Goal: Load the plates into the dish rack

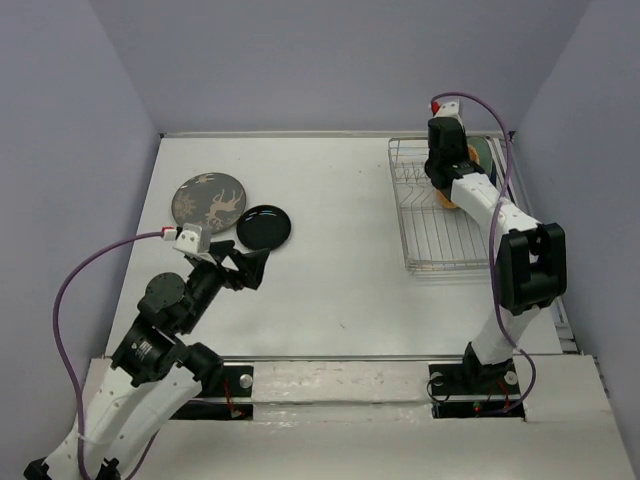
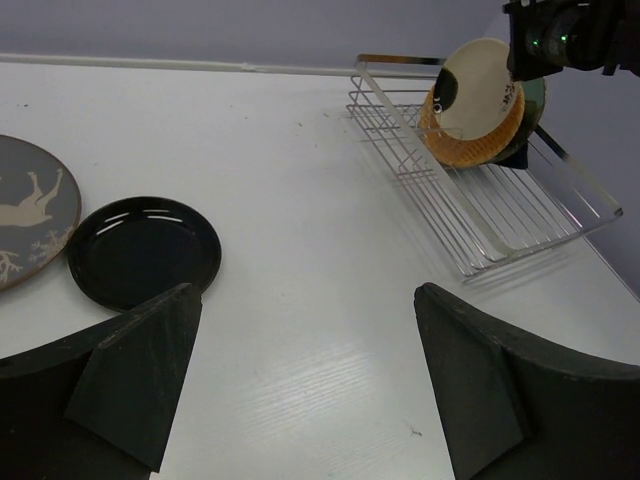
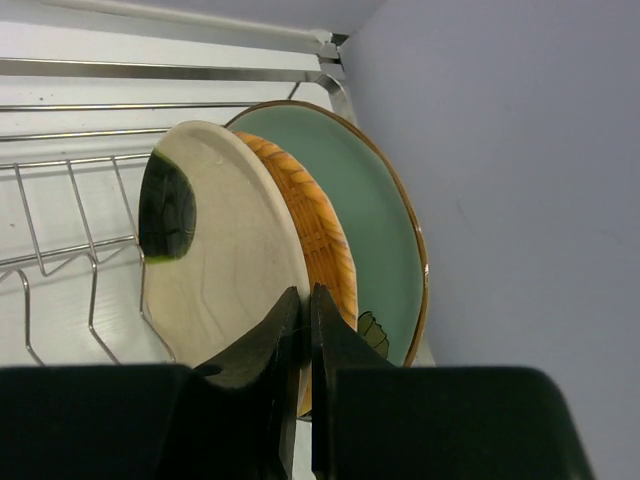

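1. From above, the dish rack (image 1: pixel 432 235) sits at about 2 o'clock on the white table (image 1: pixel 330 300). The right arm (image 1: pixel 478 203) reaches over the rack's far end. Bits of an orange plate (image 1: pixel 446 201) and a teal plate (image 1: pixel 482 156) peek out there.
2. At about 10 o'clock a grey plate (image 1: pixel 209 199) with white pictures lies flat. A black plate (image 1: pixel 265 227) lies right beside it, at its 4 o'clock side. The left gripper (image 1: pixel 248 268) hangs near the black plate's 6 o'clock edge. It is spread wide and holds nothing.
3. From the left wrist, two dark fingers (image 2: pixel 135 370) stand far apart at the bottom. The black plate is at 10 o'clock and the grey plate at 9 o'clock, cut off by the edge. The rack is at 2 o'clock. In it a cream plate (image 2: pixel 478 88) stands on its edge in front of the orange plate.
4. From the right wrist, the right gripper (image 3: pixel 304 340) is at 6 o'clock, pinched tight on the cream plate's rim. The orange plate leans close behind the cream one. The teal plate stands behind that, toward 3 o'clock. All three are in the rack's far corner.
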You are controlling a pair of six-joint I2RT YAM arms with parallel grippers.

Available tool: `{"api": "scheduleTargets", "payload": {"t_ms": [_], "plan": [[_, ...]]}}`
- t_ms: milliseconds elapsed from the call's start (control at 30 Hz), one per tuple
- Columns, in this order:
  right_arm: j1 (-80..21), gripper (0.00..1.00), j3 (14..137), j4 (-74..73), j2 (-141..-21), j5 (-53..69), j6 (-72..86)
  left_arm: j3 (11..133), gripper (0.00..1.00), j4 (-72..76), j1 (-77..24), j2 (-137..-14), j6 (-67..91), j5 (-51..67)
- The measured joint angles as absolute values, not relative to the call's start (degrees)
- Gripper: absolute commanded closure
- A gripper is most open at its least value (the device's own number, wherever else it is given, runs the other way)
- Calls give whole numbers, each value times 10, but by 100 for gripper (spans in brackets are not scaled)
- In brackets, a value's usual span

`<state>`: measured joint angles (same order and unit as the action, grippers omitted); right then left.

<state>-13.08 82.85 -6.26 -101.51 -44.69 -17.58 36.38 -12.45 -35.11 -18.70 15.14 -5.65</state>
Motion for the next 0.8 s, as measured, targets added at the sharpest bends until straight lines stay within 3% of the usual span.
{"api": "scheduleTargets", "payload": {"t_ms": [67,100,200,467,567,800], "plan": [[-131,60,828,-70,-1016,-443,-155,364,1,-123,-341,-202,154,-59],[-131,44,828,-72,-1016,-444,-145,364,1,-123,-336,-210,155,-60],[-131,31,828,-82,-1014,-444,-113,364,1,-120,-313,-253,158,-55],[-136,30,828,-166,-954,-385,23,363,1,-99,-260,-336,216,-20],[-156,30,818,-180,-891,-340,72,359,7,-58,-248,-366,261,-8],[-336,32,729,-145,-748,-263,139,292,15,57,-237,-452,388,-65]]}}
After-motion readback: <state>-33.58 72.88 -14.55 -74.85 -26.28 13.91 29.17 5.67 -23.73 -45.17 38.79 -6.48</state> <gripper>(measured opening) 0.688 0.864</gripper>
